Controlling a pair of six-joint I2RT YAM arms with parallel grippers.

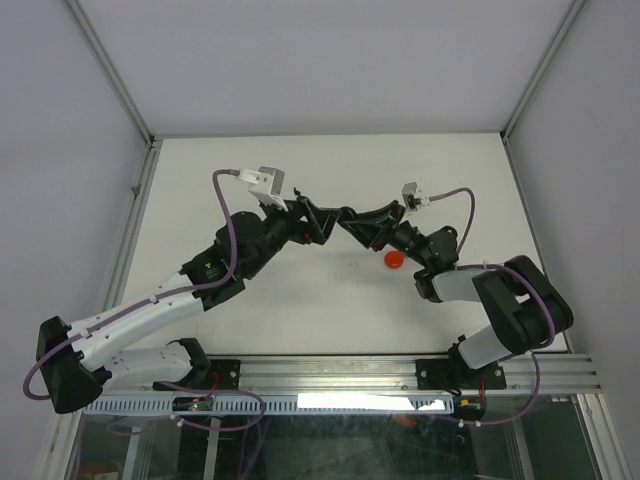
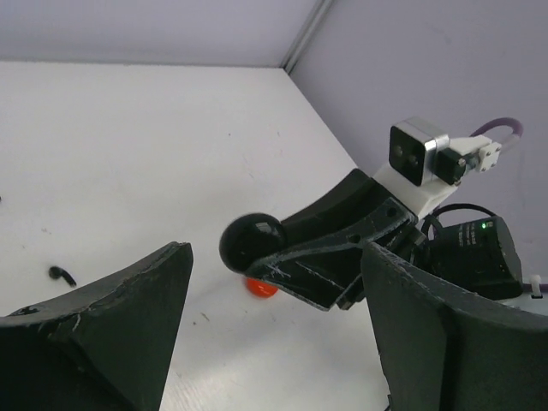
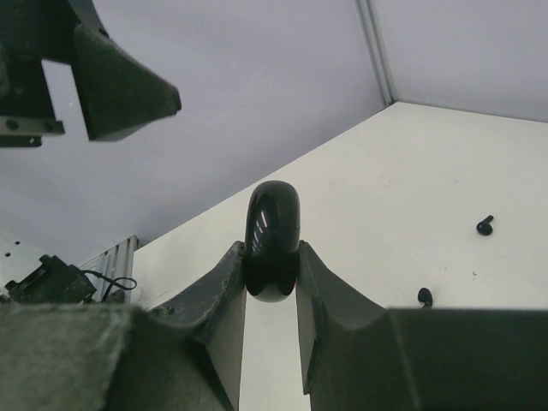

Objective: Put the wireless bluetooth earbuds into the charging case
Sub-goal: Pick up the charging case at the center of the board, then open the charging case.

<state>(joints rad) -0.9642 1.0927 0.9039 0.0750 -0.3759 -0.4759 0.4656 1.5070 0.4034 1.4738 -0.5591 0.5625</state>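
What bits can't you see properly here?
- Black case: right wrist view shows only its edge in the right pincer; lid state unclear.
- Red case: left wrist view, partly hidden behind the right pincer.
- Black earbuds: both wrist views, too small for detail.

The black case (image 3: 272, 242) pinched in the right gripper (image 3: 271, 257) is smooth, glossy plastic. The left gripper (image 2: 274, 253) has matt black, scuffed fingers (image 2: 111, 334). Beneath them the table (image 2: 128, 145) looks matt white.
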